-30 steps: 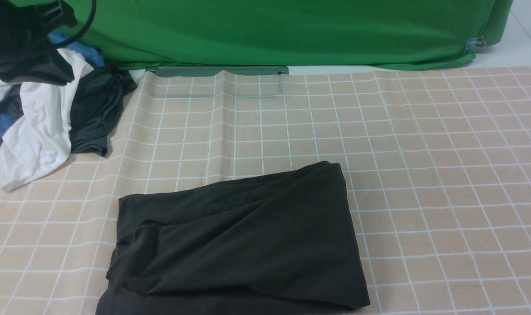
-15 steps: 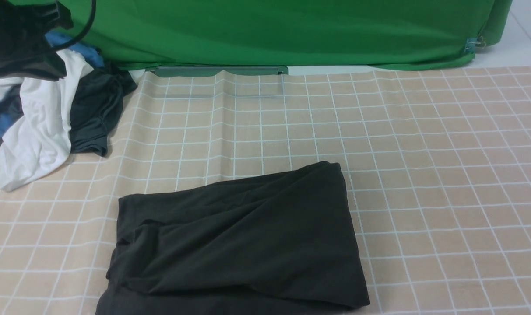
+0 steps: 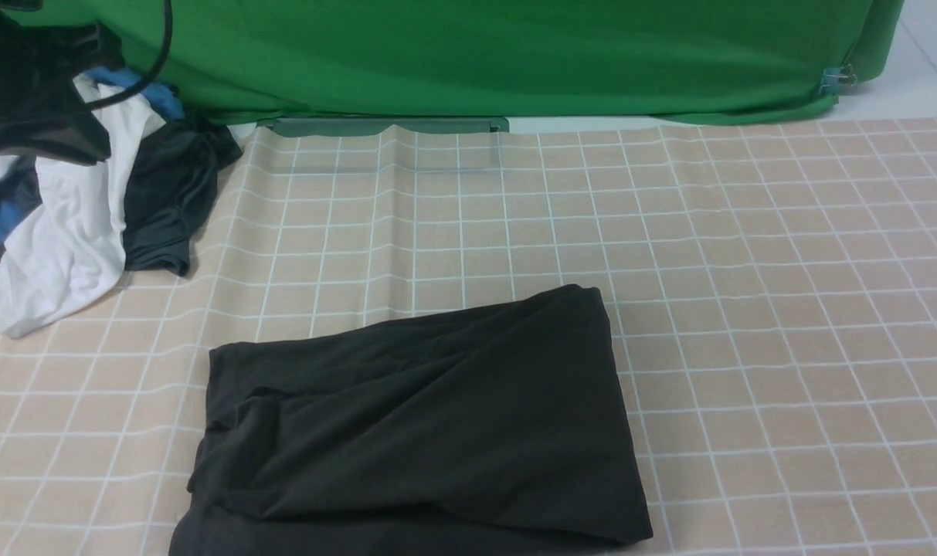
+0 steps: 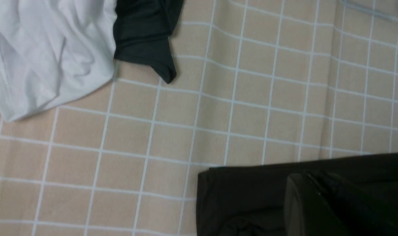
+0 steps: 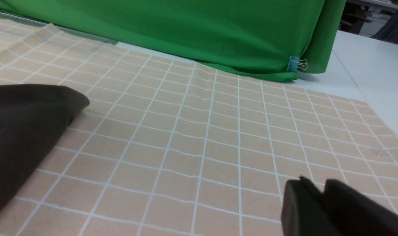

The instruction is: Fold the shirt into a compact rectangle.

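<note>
The shirt point(image 3: 418, 432) lies folded at the near edge of the checked cloth point(image 3: 746, 309), long axis running left to right, right end angled slightly away. The front and left wrist views show the left gripper point(image 4: 333, 203), closed and empty above the shirt's corner; only the right wrist view shows the right gripper point(image 5: 320, 203), jaws barely apart, empty. Far left sit white point(image 3: 59, 255) and grey point(image 3: 167, 193) garments.

shirt point(image 3: 414, 425): near centre on cloth point(image 3: 746, 309) | garment pile point(image 3: 89, 208): far left
</note>
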`<state>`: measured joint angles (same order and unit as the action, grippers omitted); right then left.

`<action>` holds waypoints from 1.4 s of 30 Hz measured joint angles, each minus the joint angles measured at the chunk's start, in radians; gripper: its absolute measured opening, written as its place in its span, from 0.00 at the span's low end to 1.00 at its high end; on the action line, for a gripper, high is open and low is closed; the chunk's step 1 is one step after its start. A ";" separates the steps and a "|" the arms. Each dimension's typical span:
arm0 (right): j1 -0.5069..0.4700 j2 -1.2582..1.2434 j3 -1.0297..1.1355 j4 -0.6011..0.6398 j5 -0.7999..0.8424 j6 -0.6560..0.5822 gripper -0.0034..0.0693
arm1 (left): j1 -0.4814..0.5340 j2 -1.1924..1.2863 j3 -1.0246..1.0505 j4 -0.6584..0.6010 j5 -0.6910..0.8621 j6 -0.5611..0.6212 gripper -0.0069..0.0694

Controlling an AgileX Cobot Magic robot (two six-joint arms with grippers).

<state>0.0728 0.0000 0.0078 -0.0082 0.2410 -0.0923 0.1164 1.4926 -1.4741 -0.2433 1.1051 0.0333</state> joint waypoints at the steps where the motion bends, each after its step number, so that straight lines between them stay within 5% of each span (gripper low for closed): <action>1: 0.000 0.000 0.000 0.000 0.000 0.000 0.22 | 0.000 -0.016 0.000 0.000 0.018 0.002 0.11; 12: 0.000 0.000 0.000 -0.001 -0.003 0.002 0.25 | 0.000 -0.294 0.008 -0.107 0.105 0.027 0.11; 17: 0.000 0.000 0.000 -0.001 -0.003 0.002 0.27 | 0.000 -0.501 0.173 -0.101 0.076 0.032 0.11; 29: 0.000 0.000 0.000 -0.001 -0.003 0.002 0.31 | 0.000 -1.190 0.890 -0.232 -0.465 0.042 0.11; 42: 0.000 0.000 0.000 -0.001 -0.003 0.002 0.36 | 0.000 -1.365 1.119 -0.161 -0.557 0.069 0.11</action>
<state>0.0728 0.0000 0.0078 -0.0089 0.2384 -0.0898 0.1164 0.1271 -0.3550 -0.4045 0.5485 0.1027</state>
